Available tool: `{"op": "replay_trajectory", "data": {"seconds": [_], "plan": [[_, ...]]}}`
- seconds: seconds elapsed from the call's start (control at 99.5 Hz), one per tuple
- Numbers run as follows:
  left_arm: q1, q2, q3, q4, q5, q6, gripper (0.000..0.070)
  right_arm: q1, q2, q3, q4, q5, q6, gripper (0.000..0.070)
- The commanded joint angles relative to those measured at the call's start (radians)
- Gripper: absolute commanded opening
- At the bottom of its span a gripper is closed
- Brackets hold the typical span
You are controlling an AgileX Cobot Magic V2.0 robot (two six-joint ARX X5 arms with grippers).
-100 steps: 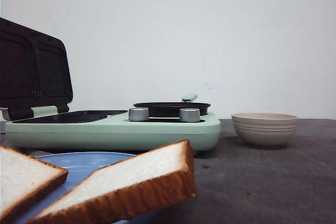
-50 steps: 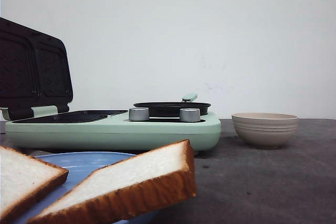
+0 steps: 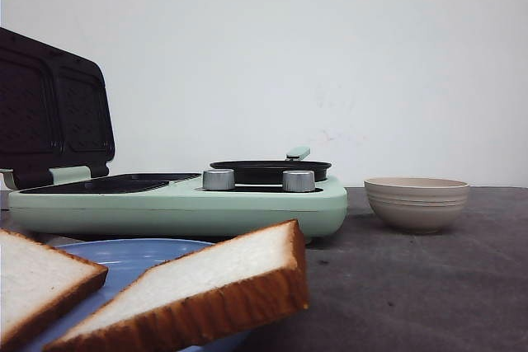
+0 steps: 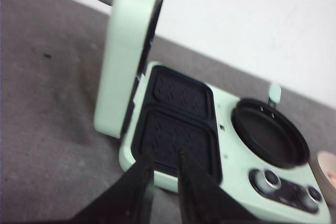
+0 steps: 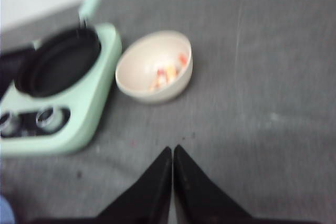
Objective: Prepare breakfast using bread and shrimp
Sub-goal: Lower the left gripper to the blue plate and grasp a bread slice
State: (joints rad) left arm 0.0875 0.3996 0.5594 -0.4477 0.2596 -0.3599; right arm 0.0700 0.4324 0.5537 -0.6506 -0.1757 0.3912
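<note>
Nearest the front camera, the bread (image 3: 194,290) lies as two slices on a blue plate (image 3: 132,255) at the near left of the bench (image 3: 412,286): one tilted with its long edge running low-left to high-right, the other (image 3: 37,286) cut off by the frame edge. Neither gripper shows in that view, so how far each arm stands from the slices cannot be told, though the plate sits on the left arm's side.

Behind the plate stands the mint-green breakfast maker (image 3: 177,204), its lid (image 4: 131,51) propped up. The left gripper (image 4: 164,174) hangs over the maker's near edge, fingers slightly parted with nothing between them, pointing at the two empty dark sandwich plates (image 4: 176,129). The round pan (image 4: 269,136) beside them is empty too.

Further right, the right gripper (image 5: 172,174) hovers over bare bench, fingers pressed together and empty. The beige bowl (image 5: 154,66) lies ahead of it, just beside the maker, and holds the shrimp (image 5: 168,74), a few blurred pinkish-orange bits. The right arm is likely the nearer one to them
</note>
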Motion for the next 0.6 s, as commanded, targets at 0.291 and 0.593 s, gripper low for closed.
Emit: {"op": "replay_trajectory", "data": {"seconds": [0.291,0.593], "plan": [[0.000,0.102,0.126,-0.209,0.004,0.057,0.0004,0.000,0.135,0.082,-0.032,-0.019,-0.039,0.0000],[0.000,0.130,0.126,-0.415,0.079,0.089,0.0180,0.000,0.147,0.082,-0.061,-0.154,-0.066,0.0000]]}}
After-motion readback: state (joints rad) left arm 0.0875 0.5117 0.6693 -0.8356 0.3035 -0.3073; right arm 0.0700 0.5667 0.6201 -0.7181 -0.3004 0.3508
